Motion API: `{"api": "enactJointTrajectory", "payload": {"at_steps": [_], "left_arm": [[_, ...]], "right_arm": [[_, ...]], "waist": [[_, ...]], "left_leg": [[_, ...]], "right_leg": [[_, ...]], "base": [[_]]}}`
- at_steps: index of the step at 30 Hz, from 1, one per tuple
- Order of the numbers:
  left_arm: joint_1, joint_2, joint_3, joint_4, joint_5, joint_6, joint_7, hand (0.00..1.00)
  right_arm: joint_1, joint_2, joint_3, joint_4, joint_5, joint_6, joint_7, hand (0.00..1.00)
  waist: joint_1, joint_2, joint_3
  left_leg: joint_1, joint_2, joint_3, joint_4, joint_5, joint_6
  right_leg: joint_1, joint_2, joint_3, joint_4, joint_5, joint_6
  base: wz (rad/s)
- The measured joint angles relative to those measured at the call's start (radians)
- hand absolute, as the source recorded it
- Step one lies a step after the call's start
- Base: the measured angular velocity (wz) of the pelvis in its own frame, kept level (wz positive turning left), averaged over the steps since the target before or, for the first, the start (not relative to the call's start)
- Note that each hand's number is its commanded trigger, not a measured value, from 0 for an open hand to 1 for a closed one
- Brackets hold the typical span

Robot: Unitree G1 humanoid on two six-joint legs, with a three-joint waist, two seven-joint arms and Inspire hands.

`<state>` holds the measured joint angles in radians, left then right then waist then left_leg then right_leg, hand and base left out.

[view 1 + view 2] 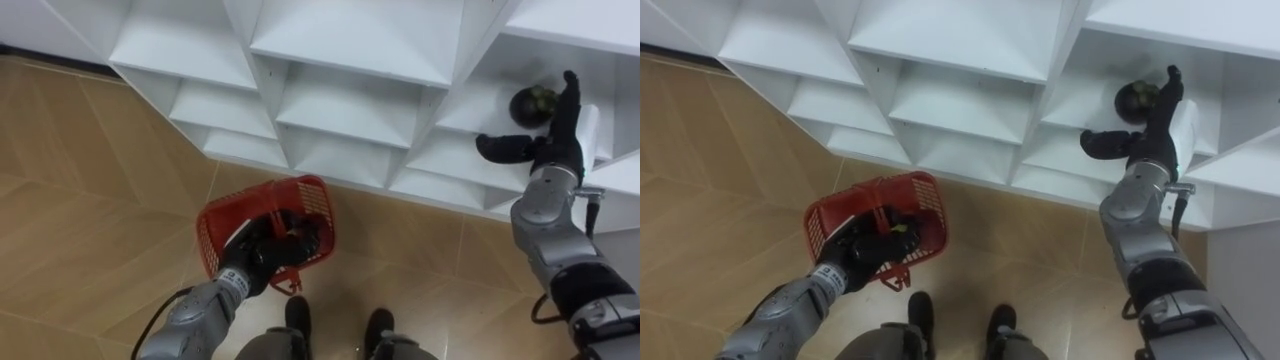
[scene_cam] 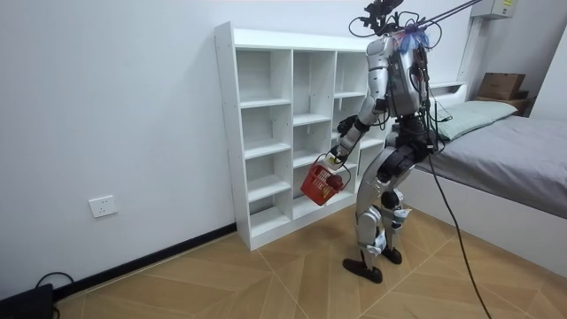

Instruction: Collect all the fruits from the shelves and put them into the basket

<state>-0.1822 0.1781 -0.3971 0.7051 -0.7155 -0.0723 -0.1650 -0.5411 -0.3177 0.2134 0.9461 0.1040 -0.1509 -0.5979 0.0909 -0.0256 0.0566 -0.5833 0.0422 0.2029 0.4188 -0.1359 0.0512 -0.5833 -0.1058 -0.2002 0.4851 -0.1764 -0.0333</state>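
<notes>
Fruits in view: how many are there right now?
2: a dark round fruit on a shelf of the white closet, just beyond the open right hand, and another inside the red basket the left hand grips. More may lie hidden there.

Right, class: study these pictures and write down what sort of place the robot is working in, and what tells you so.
Most likely a bedroom in a home: a bed with grey bedding, a white cubby shelf unit against the wall, and wood parquet flooring.

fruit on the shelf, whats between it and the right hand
Nothing: both eye views show the open right hand right beside the fruit on the shelf, no other thing between. Whether they touch I cannot tell.
</notes>
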Motion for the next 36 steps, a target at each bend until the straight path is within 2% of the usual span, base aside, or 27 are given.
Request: {"api": "enactJointTrajectory", "payload": {"at_steps": [16,17,18,19,20,21,28,36], "left_arm": [[0.0,0.0,-0.002,0.002,0.001,0.0,0.0,1.0],[0.0,0.0,-0.002,0.002,0.002,0.0,0.0,1.0],[0.0,0.0,-0.002,0.002,0.002,-0.001,0.0,1.0],[0.0,0.0,-0.001,0.002,0.003,-0.001,0.0,1.0],[0.0,0.0,-0.001,0.002,0.003,-0.001,0.0,1.0],[0.0,0.0,-0.001,0.002,0.003,-0.001,0.0,1.0],[-0.001,0.001,-0.002,0.002,0.003,-0.001,0.0,1.0],[0.0,0.001,-0.012,0.002,0.003,-0.001,0.0,1.0]], "right_arm": [[-0.021,0.0,0.001,-0.003,0.0,0.0,-0.002,0.0],[-0.023,0.0,0.001,-0.003,0.0,0.0,-0.002,0.1],[-0.024,0.0,0.001,-0.003,0.0,0.0,-0.002,0.1],[-0.025,0.0,0.0,-0.01,0.0,0.0,-0.002,0.74],[-0.025,0.0,0.0,-0.012,-0.001,0.0,-0.002,0.95],[-0.025,0.001,0.0,-0.012,0.0,0.0,-0.002,1.0],[-0.025,0.0,0.037,-0.016,-0.087,0.0,-0.021,1.0],[-0.042,0.007,0.037,-0.018,-0.07,-0.001,-0.019,1.0]], "waist": [[0.001,0.0,0.0018],[0.001,0.0,0.0019],[0.001,-0.001,0.002],[0.001,-0.001,0.002],[0.001,-0.001,0.002],[0.0,-0.001,0.002],[-0.007,-0.003,0.0036],[0.009,-0.001,0.0052]], "left_leg": [[0.0,-0.001,0.004,-0.005,0.0,0.0],[0.0,-0.001,0.005,-0.006,0.0,0.0],[0.0,-0.001,0.006,-0.006,0.0,0.0],[-0.002,-0.001,0.009,-0.007,0.0,0.0],[-0.003,-0.001,0.009,-0.007,0.0,0.0],[-0.003,-0.001,0.009,-0.007,0.0,0.0],[-0.003,-0.001,0.009,-0.002,0.0,0.0],[-0.002,-0.001,0.007,0.008,0.001,0.001]], "right_leg": [[-0.004,0.0,0.003,-0.002,0.0,0.0],[-0.006,0.0,0.004,-0.001,-0.001,0.0],[-0.007,0.0,0.005,-0.001,-0.001,0.0],[-0.011,0.0,0.008,0.0,-0.001,0.0],[-0.012,0.0,0.009,0.001,-0.001,0.0],[-0.012,0.0,0.009,0.001,-0.001,0.0],[-0.012,-0.001,0.01,0.008,0.0,0.0],[-0.014,-0.005,0.005,0.018,-0.005,-0.004]], "base": [[0.0],[0.0],[-0.04],[-0.05],[-0.04],[0.0],[0.0],[0.01]]}}
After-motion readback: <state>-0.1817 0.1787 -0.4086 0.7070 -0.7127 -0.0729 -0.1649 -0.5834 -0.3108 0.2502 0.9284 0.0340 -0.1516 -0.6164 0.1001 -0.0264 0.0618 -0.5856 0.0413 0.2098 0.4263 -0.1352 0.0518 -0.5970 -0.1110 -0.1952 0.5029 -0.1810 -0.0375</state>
